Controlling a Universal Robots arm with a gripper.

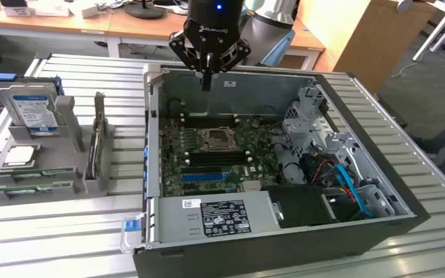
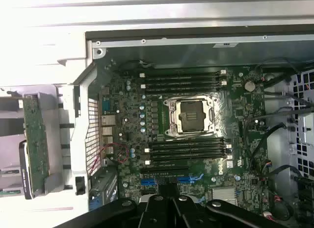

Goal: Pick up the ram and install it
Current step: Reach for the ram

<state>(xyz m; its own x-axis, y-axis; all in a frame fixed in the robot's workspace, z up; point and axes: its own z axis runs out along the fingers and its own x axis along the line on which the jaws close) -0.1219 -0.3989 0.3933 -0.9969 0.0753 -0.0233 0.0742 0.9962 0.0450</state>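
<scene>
- as seen in the exterior view, one computer case point(image 1: 284, 258) is laid open on one slatted metal table point(image 1: 53, 243), and one grey holder point(image 1: 91, 184) is set just beside it at nine o'clock.
- two green sticks are counted in the holder: the far ram stick point(image 1: 39, 172) and the near ram stick point(image 1: 29, 187). they are laid flat, parallel and just beside each other at the holder's seven o'clock corner.
- also kept in the holder are one hard drive point(image 1: 28, 107) stood upright at eleven o'clock, one square processor chip point(image 1: 20, 155) between the drive and the sticks, and one expansion card point(image 1: 97, 142) stood on edge at three o'clock.
- inside the case one motherboard point(image 1: 178, 145) is seen, with one processor socket point(image 1: 216, 138).
- two banks of dark memory slots are counted, the far slot bank point(image 1: 207, 120) at twelve o'clock of the socket and the near slot bank point(image 1: 215, 157) at six o'clock.
- one power supply point(image 1: 215, 217) with a white label is placed at the case's six o'clock side.
- one arm point(image 1: 215, 17) is counted. it is held upright, with the gripper point(image 1: 205, 84) pointed straight down over the inside of the case, high above the motherboard.
- the gripper is clenched, its fingers pressed together.
- both ram sticks are found well apart from the gripper, at eight o'clock from it.
</scene>
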